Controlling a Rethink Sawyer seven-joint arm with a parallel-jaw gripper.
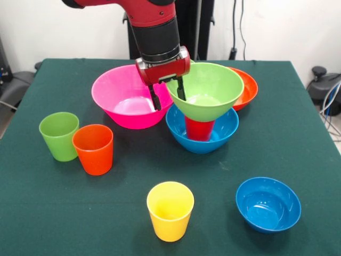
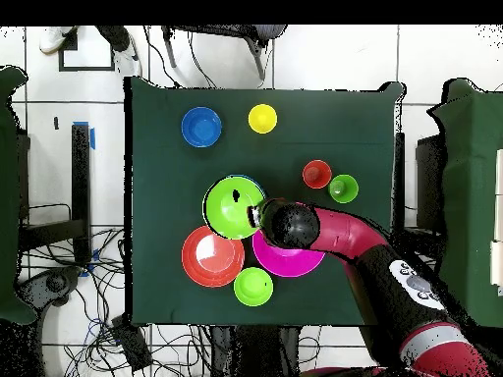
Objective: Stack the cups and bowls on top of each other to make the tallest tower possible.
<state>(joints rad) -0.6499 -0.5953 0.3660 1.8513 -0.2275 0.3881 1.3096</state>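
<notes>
Two dark fingers (image 1: 156, 101) of the gripper (image 1: 168, 96) straddled the near-left rim of the big light-green bowl (image 1: 208, 88), one outside the wall and one inside, and we judged them to be open, not pinching that rim. We saw the red and black arm (image 1: 154, 26) drop almost straight down from above, its wrist upright over the gap between that bowl and the big pink bowl (image 1: 125, 96).

We noted the green bowl sat, slightly tilted, on the red cup (image 1: 199, 129), which stood inside the big blue bowl (image 1: 202, 133); together these made the tower near the table's (image 1: 298, 138) middle. From overhead the green bowl hid both pieces beneath it. Just behind the tower lay the wide orange bowl (image 1: 246, 88). The small light-green bowl (image 2: 253, 286) showed only from overhead, beside the pink and orange ones.

Standing apart, we found the light-green cup (image 1: 58, 135) and the orange cup (image 1: 93, 149) touching, the yellow cup (image 1: 170, 210) alone in front, and the small blue bowl (image 1: 268, 204) near it.
</notes>
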